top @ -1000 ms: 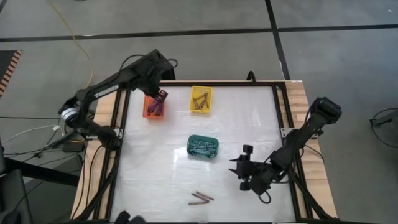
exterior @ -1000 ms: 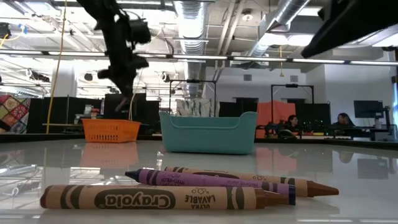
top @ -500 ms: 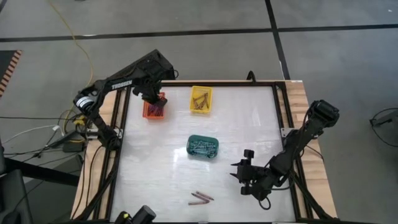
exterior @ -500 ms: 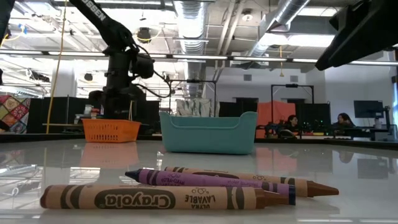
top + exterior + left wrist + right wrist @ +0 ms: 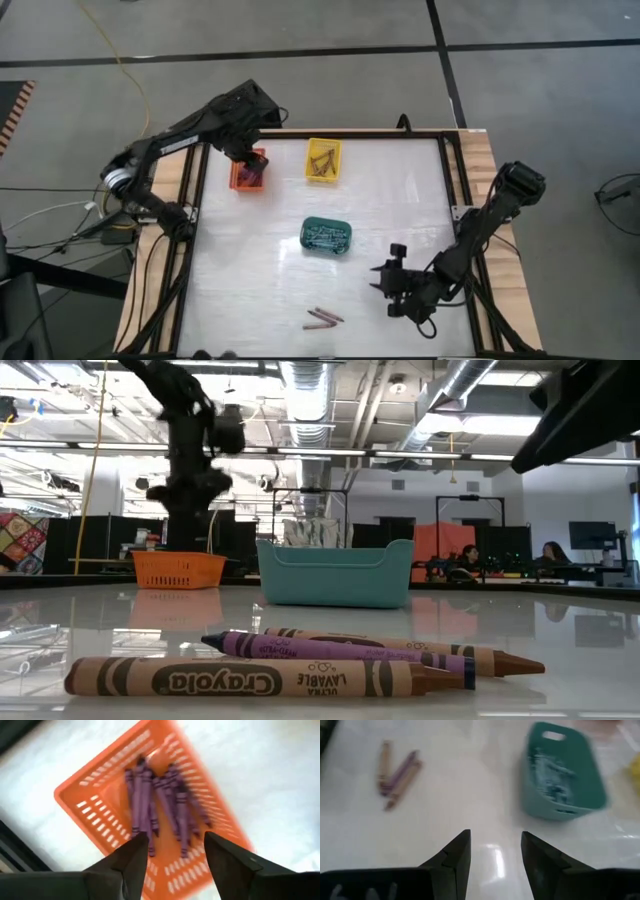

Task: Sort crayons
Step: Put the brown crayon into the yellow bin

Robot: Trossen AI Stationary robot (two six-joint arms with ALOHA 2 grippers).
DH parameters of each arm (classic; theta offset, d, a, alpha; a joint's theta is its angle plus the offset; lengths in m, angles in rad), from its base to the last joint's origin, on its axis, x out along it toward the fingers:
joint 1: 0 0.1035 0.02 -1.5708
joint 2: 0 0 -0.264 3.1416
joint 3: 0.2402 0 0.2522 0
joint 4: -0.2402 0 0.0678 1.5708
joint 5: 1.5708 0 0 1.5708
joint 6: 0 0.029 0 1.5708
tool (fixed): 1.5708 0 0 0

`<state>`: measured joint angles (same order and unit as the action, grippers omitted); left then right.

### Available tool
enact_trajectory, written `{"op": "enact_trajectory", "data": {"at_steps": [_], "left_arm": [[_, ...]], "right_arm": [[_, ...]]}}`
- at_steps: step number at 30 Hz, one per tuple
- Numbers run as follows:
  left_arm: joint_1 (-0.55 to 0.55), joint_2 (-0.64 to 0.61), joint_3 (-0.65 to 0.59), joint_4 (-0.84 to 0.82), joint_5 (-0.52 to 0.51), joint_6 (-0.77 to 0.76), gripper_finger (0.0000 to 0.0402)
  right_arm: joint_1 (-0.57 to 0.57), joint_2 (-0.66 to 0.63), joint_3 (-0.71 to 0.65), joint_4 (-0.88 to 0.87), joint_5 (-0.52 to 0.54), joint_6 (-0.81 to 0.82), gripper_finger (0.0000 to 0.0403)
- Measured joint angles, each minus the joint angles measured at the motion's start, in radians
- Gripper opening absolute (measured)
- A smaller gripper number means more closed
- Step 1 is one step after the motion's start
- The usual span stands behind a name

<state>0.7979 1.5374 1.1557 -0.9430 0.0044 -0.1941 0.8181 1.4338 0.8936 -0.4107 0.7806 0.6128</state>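
Three loose crayons [image 5: 322, 318], two brown and one purple, lie side by side on the table near its front edge [image 5: 300, 660]. My right gripper [image 5: 495, 837] hovers open to their right, well above the table [image 5: 380, 282], with nothing between its fingers. My left gripper [image 5: 175, 840] stands open above the orange basket [image 5: 248, 172] at the far left. Several purple crayons [image 5: 160, 805] lie on that basket's floor below the fingers.
A yellow basket [image 5: 323, 160] with brown crayons stands right of the orange one. A green basket [image 5: 326, 236] with teal-grey crayons sits mid-table [image 5: 565, 775]. A dark frame [image 5: 452, 170] borders the white table. People sit far behind in the room [image 5: 470, 560].
My left gripper has gone down over the orange basket and then risen a little. The purple crayon that stuck out from its fingers a second ago is gone from them. My right gripper has drifted slightly toward the near edge.
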Motion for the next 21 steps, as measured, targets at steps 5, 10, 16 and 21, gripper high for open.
{"op": "enact_trajectory", "data": {"at_steps": [5,10,16,21], "left_arm": [[-0.116,-0.165,0.0,0.004,0.015,-0.003,0.0181],[-0.314,-0.323,0.0,0.018,0.007,-0.059,0.0178],[-0.67,-0.398,0.0,0.022,-0.149,-0.187,0.0178],[-0.974,-0.36,0.0,0.034,-0.303,-0.289,0.0178]], "right_arm": [[0.0,0.074,0.0,0.208,-0.123,-0.129,0.0168],[-0.011,0.195,0.0,0.49,-0.211,-0.242,0.0168],[-0.023,0.311,0.03,0.612,-0.214,-0.252,0.0168],[-0.032,0.394,0.103,0.612,-0.21,-0.255,0.0168]]}}
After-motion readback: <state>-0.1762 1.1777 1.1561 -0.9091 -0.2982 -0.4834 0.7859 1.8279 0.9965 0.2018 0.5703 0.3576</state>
